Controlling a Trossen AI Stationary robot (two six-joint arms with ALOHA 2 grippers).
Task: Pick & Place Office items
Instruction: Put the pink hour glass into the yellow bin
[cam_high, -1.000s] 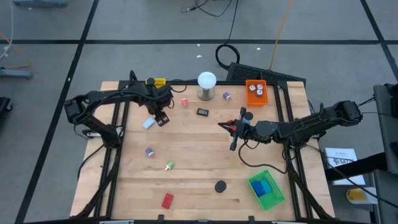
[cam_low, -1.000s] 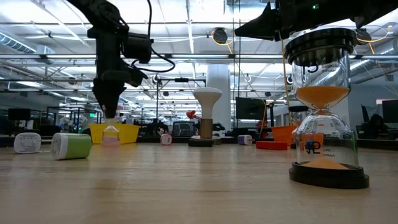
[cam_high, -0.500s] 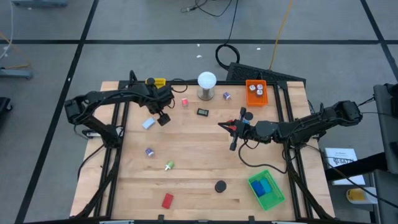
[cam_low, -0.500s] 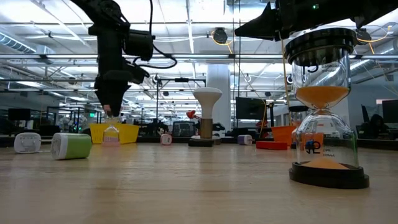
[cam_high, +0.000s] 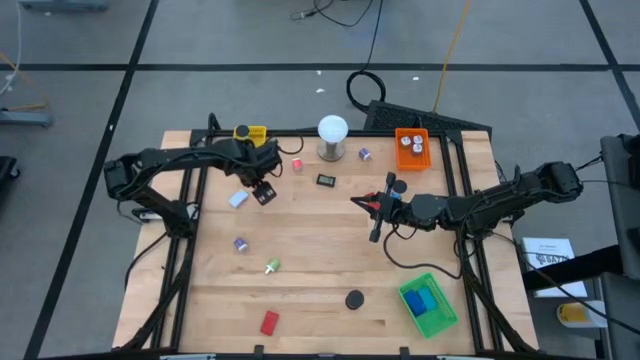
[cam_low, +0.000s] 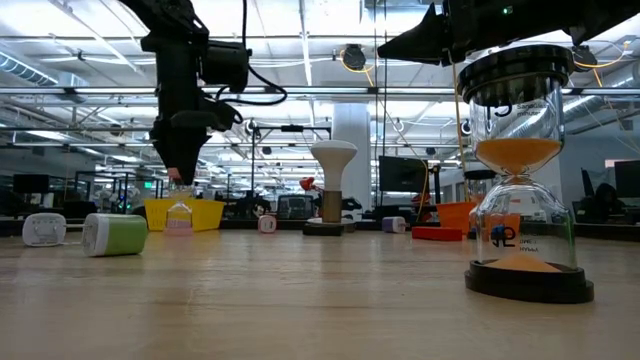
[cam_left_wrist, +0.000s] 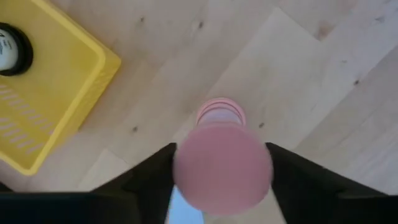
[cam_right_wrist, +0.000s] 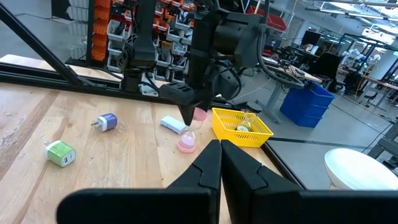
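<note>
Pink hourglass (cam_left_wrist: 222, 160) stands upright on the tabletop (cam_high: 320, 260) beside the yellow tray (cam_left_wrist: 46, 106), directly beneath the left hand (cam_low: 180, 172), whose fingers are parted around its top. Right hand (cam_high: 375, 208), pinched shut, waits well apart.

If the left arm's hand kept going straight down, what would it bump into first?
Most likely the pink hourglass standing right under the left hand, its top between the fingers. Beneath that is only the table. Whether they already touch is unclear.
</note>
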